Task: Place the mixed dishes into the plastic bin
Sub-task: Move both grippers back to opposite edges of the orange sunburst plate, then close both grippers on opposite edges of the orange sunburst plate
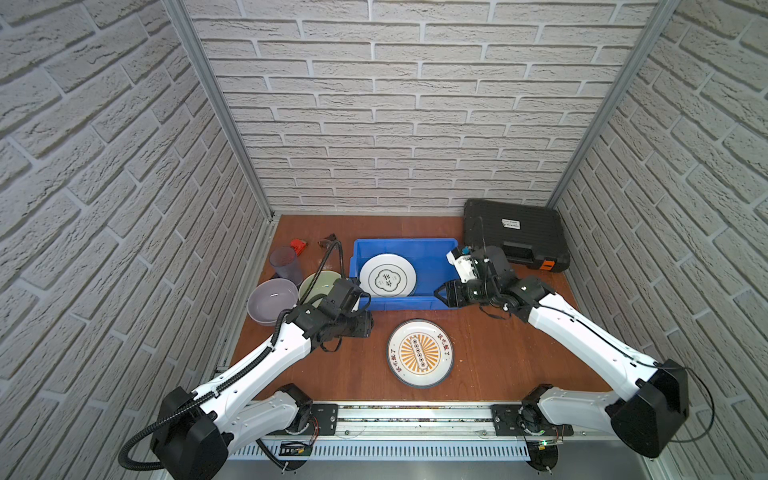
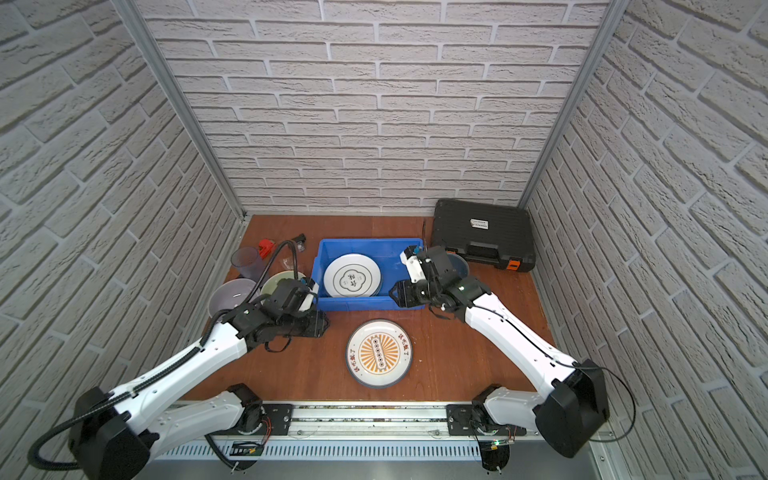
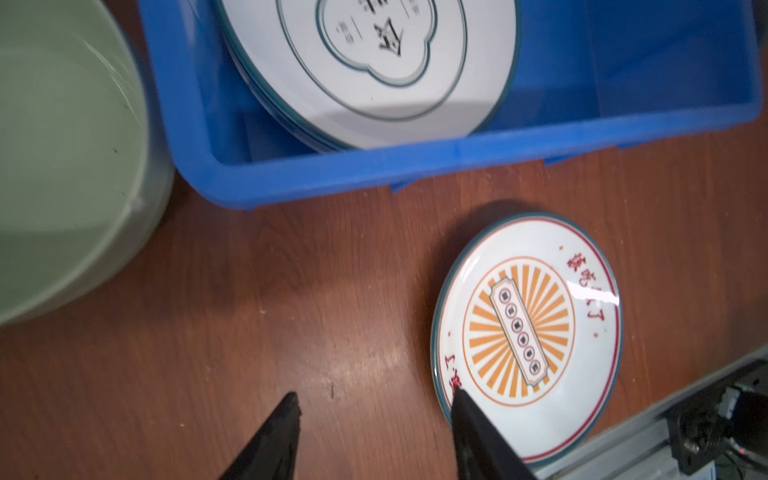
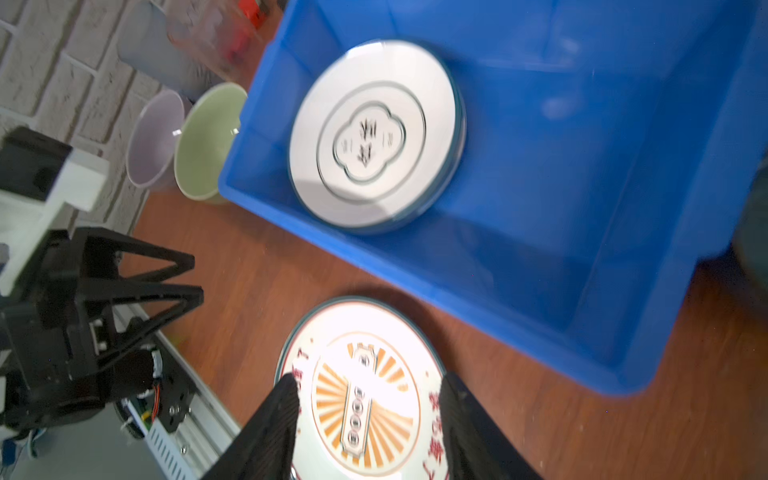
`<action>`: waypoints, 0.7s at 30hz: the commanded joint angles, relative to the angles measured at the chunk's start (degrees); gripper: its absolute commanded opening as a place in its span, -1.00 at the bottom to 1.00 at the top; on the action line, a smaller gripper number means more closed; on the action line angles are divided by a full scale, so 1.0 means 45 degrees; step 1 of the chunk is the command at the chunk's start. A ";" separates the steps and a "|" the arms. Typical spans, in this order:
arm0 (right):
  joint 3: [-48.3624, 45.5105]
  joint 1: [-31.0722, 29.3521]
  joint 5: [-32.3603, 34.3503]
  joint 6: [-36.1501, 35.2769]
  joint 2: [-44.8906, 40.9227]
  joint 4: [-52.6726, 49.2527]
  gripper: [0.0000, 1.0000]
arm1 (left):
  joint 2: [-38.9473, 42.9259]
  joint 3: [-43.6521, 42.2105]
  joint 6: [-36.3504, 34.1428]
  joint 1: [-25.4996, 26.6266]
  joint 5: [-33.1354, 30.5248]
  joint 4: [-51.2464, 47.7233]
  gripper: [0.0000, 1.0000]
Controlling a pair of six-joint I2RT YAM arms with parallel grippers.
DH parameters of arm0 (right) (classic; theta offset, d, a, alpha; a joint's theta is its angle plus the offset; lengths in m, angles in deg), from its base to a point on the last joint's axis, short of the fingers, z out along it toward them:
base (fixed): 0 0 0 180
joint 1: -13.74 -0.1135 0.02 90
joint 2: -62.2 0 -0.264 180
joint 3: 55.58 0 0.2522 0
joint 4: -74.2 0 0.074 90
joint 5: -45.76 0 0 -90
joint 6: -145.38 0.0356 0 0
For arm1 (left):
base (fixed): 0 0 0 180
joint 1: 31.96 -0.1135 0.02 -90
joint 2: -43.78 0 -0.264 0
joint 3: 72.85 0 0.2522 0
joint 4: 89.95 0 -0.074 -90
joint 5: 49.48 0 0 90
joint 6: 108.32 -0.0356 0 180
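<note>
Blue plastic bin [image 1: 399,306] sits mid-table, toward the far side. Inside, at its left, a teal-rimmed white plate [image 1: 387,275] lies flat on top of other plate rims. It has black Chinese chars in a cloud-shaped centre frame, too blurred to read.

Orange sunburst plate [image 1: 419,353] lies flat on the wood table [image 1: 498,353], near side of the bin and apart from it. Red Chinese chars flank the sunburst and tiny ones run down the centre strip; can't read either.

L gripper [image 3: 374,399]: jaws apart, nothing btwn them, above bare table just left of the sunburst plate. R gripper [image 4: 370,384]: jaws apart, empty, by the bin's near right corner.

Left of the bin: pale green bowl [image 1: 318,282] just beside it, then lavender bowl [image 1: 272,301], w/ a tumbler [image 1: 286,262] and red wrench [image 1: 298,246] farther back.

Far right: black tool case [image 1: 515,232] w/ a white label, print too small to read.
</note>
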 commanded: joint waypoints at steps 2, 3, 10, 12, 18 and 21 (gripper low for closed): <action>-0.2463 -0.0043 -0.0641 0.0590 -0.2291 -0.0086 -0.02 | 0.0409 -0.0808 0.1534 0.1219 -0.0920 0.1006 0.07; -0.2923 -0.0035 -0.0646 0.0726 -0.2798 -0.0063 -0.05 | 0.0371 -0.0986 0.1721 0.1454 -0.1023 0.1218 0.04; -0.5502 -0.0036 -0.0349 0.1618 -0.4680 0.0038 -0.10 | -0.1190 -0.1841 0.2642 0.2813 -0.1501 0.2908 -0.12; -0.6031 -0.0035 -0.0380 0.1764 -0.4698 0.0429 -0.10 | -0.1778 -0.1806 0.2720 0.3168 -0.1617 0.3233 -0.14; -0.7300 -0.0028 -0.0833 0.2214 -0.4089 0.2076 -0.04 | -0.3293 -0.1504 0.3005 0.3980 -0.1863 0.4132 -0.22; -0.7682 -0.0026 -0.0933 0.2385 -0.3697 0.2697 -0.04 | -0.3902 -0.1302 0.3151 0.4316 -0.1925 0.4536 -0.22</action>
